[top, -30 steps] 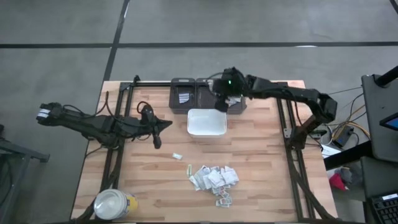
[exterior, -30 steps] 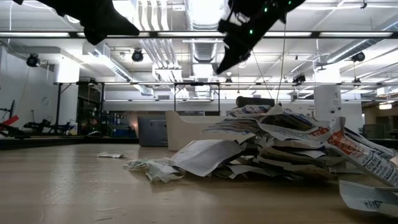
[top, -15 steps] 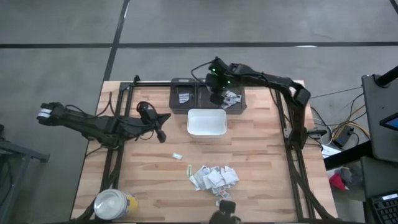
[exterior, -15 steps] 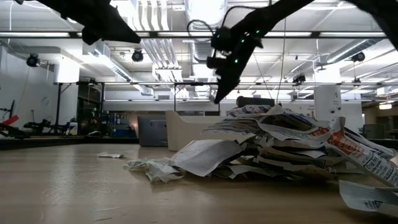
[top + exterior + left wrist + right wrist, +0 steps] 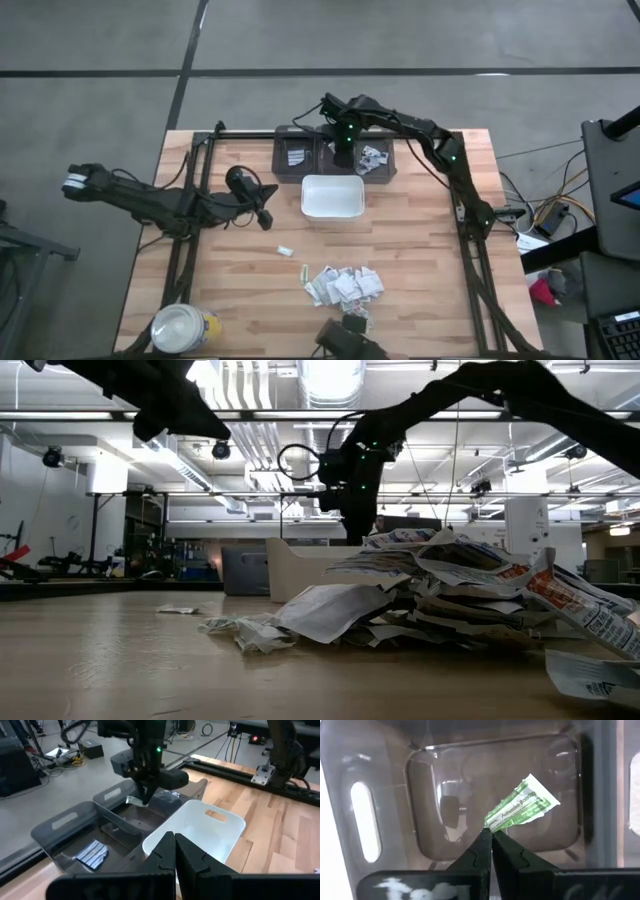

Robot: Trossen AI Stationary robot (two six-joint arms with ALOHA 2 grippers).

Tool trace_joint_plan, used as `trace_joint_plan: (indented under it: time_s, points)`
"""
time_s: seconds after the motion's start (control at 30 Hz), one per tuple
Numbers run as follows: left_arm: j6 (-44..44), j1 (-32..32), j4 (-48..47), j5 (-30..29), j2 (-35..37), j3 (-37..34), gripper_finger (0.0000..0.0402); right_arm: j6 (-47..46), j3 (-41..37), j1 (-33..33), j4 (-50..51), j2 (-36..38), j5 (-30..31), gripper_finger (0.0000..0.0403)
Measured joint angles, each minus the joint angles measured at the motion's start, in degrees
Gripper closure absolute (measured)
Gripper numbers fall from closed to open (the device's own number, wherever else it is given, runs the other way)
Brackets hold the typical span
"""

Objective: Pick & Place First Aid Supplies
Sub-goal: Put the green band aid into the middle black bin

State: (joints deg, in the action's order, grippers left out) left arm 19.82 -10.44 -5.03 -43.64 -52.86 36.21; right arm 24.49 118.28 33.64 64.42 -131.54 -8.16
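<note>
The green-striped bandage packet is hanging pinched by one corner in the right gripper, long axis slanting toward the frame's upper right, right over the empty middle grey bin. Left gripper is sitting clamped shut, holding nothing, near the white tray.

Grey concrete floor — ceiling strip lights overhead.

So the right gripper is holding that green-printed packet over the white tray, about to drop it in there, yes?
Not quite. The right gripper does hold the green-printed packet, but it is over a grey bin compartment, not the white tray. The right wrist view shows the compartment beneath it; the high view shows the tray beside the bin.
</note>
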Motion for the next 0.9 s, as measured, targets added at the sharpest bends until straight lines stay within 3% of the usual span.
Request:
trace_joint_plan:
  time_s: [0.43, 0.9]
  points:
    - [1.7, 0.0, 0.0, 0.0, -2.3, 0.0, 0.0401, 4.2, 3.9, -0.5, 1.8, -2.5, 0.1, 0.0389]
    - [1.7, 0.0, -0.6, 0.0, -2.3, 0.0, 0.0401, 2.8, 7.2, -1.4, 2.2, -2.5, 0.2, 0.0297]
